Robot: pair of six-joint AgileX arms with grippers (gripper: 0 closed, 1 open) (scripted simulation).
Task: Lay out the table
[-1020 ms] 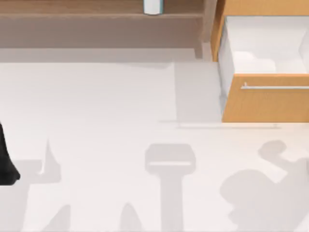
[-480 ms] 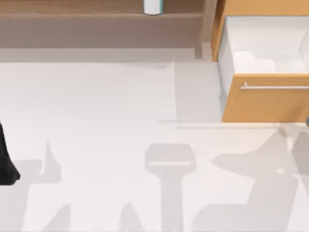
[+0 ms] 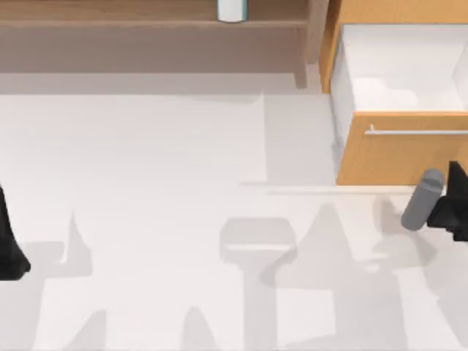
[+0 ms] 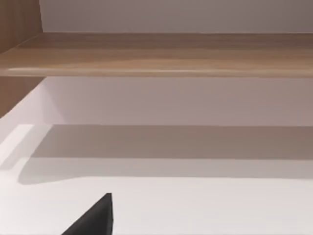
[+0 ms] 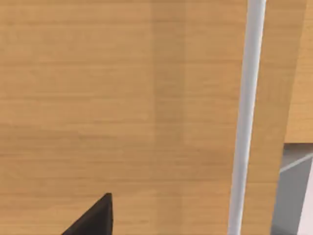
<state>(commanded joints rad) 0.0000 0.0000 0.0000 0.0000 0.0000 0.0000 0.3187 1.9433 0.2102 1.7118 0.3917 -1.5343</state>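
One open drawer (image 3: 401,150) beside right tool (image 3: 455,201), perhaps.

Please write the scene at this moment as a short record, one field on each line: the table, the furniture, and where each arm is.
table: broad off-white surface, crossed by grey shadows
shelf: brown wood, along the far edge at the left, with a white cup on it
drawer unit: orange wood, far right; drawer pulled open, white inside, silver bar handle on its front
left arm: dark part at the table's left edge, parked
right arm: grey and black part at the right edge, just in front of the drawer front; its wrist view faces the orange front and handle
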